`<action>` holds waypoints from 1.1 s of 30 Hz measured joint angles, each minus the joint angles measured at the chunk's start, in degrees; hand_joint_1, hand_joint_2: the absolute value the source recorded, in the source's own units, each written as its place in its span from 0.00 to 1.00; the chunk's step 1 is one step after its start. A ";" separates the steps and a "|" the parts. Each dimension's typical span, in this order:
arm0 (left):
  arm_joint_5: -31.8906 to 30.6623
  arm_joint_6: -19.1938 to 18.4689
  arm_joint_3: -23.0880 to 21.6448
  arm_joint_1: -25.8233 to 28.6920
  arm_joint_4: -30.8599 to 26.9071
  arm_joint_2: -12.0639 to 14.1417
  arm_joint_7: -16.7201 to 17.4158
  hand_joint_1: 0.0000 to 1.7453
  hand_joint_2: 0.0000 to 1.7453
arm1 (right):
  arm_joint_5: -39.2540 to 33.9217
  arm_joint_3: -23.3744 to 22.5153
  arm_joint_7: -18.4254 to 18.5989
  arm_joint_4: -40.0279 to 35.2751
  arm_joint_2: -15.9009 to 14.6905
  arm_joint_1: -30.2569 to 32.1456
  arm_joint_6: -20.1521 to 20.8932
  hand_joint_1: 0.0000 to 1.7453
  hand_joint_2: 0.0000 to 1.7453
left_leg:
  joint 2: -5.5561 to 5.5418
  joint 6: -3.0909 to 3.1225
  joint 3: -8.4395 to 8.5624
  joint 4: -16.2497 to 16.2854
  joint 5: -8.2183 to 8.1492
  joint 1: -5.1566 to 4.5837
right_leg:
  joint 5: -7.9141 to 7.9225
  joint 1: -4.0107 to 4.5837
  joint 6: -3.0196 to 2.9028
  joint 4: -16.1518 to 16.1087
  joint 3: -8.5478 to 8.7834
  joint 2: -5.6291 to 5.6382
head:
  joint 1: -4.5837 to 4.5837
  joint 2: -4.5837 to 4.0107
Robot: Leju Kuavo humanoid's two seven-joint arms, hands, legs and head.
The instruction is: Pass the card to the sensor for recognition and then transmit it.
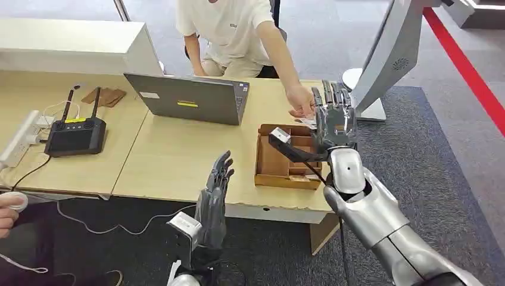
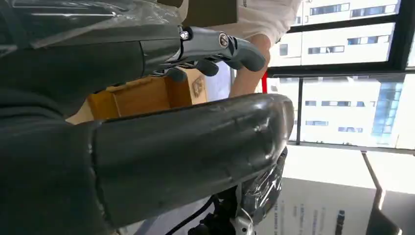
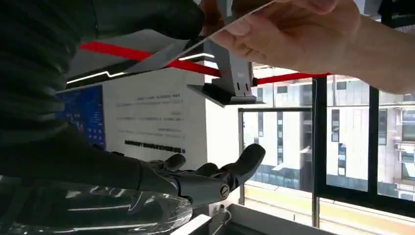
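A white card (image 1: 307,123) is pinched in a seated person's hand (image 1: 299,102) right beside my raised right hand (image 1: 334,117). That hand stands upright over the table's right end with its fingers straight up. In the right wrist view the card (image 3: 205,36) runs edge-on from the person's fingers (image 3: 293,34) to just under my dark thumb (image 3: 151,17), while my other fingers (image 3: 215,177) lie well apart from it. My left hand (image 1: 214,196) is raised in front of the table's front edge, fingers spread and holding nothing; its thumb (image 2: 195,147) and fingers (image 2: 220,46) are bare.
An open cardboard box (image 1: 268,161) sits on the table below my right hand. A grey laptop (image 1: 190,98) and a black controller (image 1: 76,134) lie further left. A white kiosk stand (image 1: 390,56) rises at the far right. Another person's hand (image 1: 8,213) is at the lower left.
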 joint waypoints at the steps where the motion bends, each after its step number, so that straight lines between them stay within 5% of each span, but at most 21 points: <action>1: 0.00 0.00 -0.02 0.00 0.02 0.00 0.00 0.00 0.00 | -0.04 0.00 0.00 0.17 0.00 0.00 -0.15 1.00 1.00 | 0.00 0.00 0.00 0.00 0.00 0.00 | 0.00 0.00 0.00 0.00 0.00 0.00 | -0.02 0.00; 28: 0.94 0.00 -1.12 -0.94 1.44 0.00 -0.28 0.00 0.00 | -2.60 0.02 -0.59 1.57 0.09 -0.37 -5.18 1.00 1.00 | 0.00 0.00 0.00 0.00 0.00 0.00 | 0.00 0.00 0.00 0.01 0.00 0.00 | 0.00 0.00; 33: 0.44 0.00 -1.25 -1.10 1.66 -0.04 -0.44 0.00 0.00 | -4.44 -0.20 -2.62 0.26 -0.02 0.96 -10.60 1.00 1.00 | 0.01 0.00 0.02 0.00 0.00 0.01 | 0.00 0.00 0.00 0.00 -0.01 0.00 | 0.00 0.00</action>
